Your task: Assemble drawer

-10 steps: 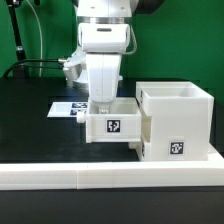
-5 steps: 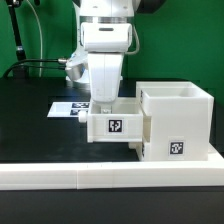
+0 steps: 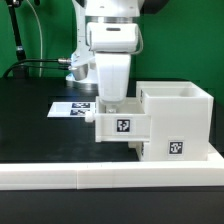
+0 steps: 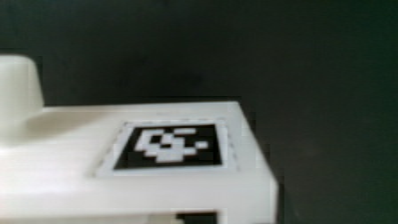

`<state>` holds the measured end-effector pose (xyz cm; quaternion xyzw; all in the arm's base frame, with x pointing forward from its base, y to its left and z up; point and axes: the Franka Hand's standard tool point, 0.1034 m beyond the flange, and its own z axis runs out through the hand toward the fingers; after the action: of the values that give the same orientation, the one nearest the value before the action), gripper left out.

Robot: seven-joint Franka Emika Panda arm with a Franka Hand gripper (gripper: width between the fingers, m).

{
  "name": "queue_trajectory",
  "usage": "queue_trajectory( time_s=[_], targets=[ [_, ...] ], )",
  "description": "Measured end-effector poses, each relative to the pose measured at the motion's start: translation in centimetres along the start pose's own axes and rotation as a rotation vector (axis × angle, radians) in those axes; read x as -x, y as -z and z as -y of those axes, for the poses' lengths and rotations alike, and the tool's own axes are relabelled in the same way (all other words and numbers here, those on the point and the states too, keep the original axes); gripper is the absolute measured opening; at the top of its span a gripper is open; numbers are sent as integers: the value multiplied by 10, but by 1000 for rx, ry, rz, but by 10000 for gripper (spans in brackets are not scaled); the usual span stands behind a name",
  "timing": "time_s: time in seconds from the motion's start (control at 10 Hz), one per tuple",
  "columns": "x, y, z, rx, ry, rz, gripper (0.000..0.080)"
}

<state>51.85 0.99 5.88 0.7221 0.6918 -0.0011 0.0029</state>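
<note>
The white box shell [image 3: 178, 120] stands at the exterior view's right, with a square tag on its front. A small white tray [image 3: 122, 127] with a tag on its face sits against the shell's left side, partly in its opening. My gripper [image 3: 110, 104] reaches down into the tray from above and appears shut on its wall; the fingertips are hidden. In the wrist view the tray's tagged face [image 4: 169, 148] takes up the lower left, with its knob [image 4: 15, 88] at the edge. I cannot make out a second tray.
The marker board [image 3: 68, 108] lies flat on the black table behind the tray. A long low white rail [image 3: 90, 177] runs along the front edge. A black cable [image 3: 40, 66] hangs at the back left before a green wall.
My gripper and the tray have moved together toward the exterior view's right, bringing the tray up against the box shell.
</note>
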Motion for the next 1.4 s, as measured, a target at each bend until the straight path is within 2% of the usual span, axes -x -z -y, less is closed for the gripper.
queue_trajectory(
  time_s=[0.2,0.6,0.7,0.9,1.2,1.3,1.4],
  targets=[
    [-1,0,-1,-13,15,3,42],
    [-1,-1,-1,-13,13,2,42],
    [-8,-1,-1,-11,25,0,42],
    [-17,0,-2,-24,43,0,42],
    [-17,0,-2,-22,42,0,42],
    [-17,0,-2,-22,40,0,82],
    [-18,1,-2,-20,39,0,266]
  ],
)
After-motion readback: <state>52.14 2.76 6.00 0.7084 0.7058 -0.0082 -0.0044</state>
